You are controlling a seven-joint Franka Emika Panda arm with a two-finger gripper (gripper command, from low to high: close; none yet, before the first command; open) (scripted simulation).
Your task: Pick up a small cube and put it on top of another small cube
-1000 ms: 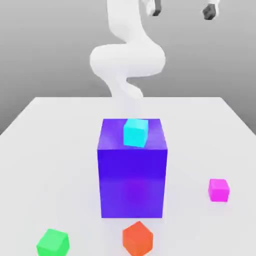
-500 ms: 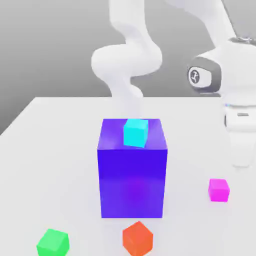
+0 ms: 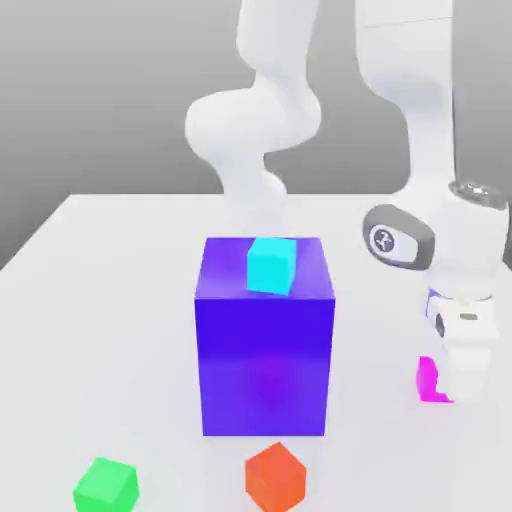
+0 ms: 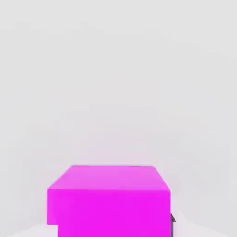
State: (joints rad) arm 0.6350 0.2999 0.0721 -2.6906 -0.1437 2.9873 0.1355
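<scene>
Over the white table (image 3: 100, 350), reaches down with the arm (image 3: 405, 60) to the exterior view's right of the tall blue block (image 3: 265, 365). Grips the magenta cube (image 3: 428, 382) in the narrowed tool (image 3: 445, 385), low by the table. The cyan cube (image 3: 272, 265) rests atop the block, with the green cube (image 3: 106, 486) and orange-red cube (image 3: 276, 478) nearer the camera.

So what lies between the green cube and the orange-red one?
In the exterior view, only bare tabletop separates the green cube from the orange-red cube.

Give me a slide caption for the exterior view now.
Robot gripper at the magenta cube, with a cyan cube atop the large blue block.
</scene>
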